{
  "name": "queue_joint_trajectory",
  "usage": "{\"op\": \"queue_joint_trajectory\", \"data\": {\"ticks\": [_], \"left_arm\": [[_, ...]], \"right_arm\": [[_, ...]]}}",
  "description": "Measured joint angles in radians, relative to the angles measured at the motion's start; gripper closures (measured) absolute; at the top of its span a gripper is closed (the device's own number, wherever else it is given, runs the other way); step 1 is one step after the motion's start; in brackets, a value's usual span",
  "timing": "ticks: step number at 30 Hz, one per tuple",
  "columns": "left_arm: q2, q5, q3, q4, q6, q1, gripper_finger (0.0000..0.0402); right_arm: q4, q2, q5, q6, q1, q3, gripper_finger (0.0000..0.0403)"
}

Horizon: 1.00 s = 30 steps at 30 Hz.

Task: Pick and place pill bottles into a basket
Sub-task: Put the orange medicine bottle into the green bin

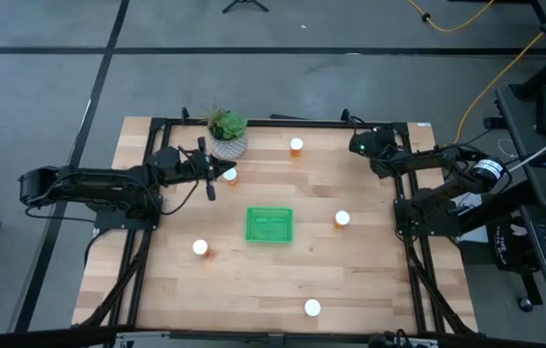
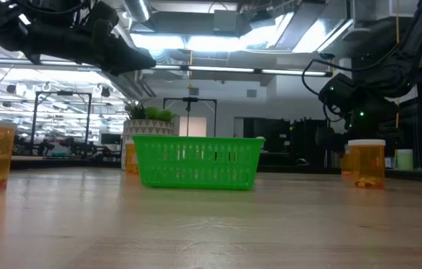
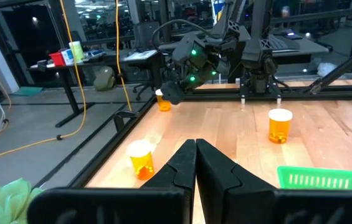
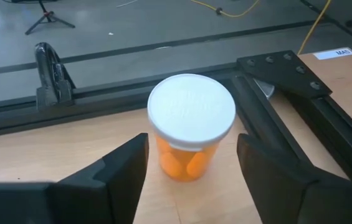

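Right gripper (image 4: 191, 177) fingers stand spread on either side of a capped pill bottle (image 4: 191, 127) at the table's far right corner, a bottle the overhead camera hides beneath the arm. Left gripper (image 1: 213, 181), fingers pressed together, hovers beside the potted plant (image 1: 226, 130). Centre table, the green basket (image 1: 269, 224) holds nothing.

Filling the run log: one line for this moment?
right pincer: open, straddling far-corner pill bottle | left pincer: shut, empty, near plant | basket: empty

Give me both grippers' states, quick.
Left gripper: closed, holding nothing.
Right gripper: open around a pill bottle, not gripping it.
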Motion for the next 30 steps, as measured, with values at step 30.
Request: {"op": "queue_joint_trajectory", "data": {"ticks": [30], "left_arm": [[0.000,0.000,0.000,-0.001,-0.013,0.000,0.0395]], "right_arm": [[-0.002,0.000,-0.114,-0.087,0.000,0.000,0.0253]]}}
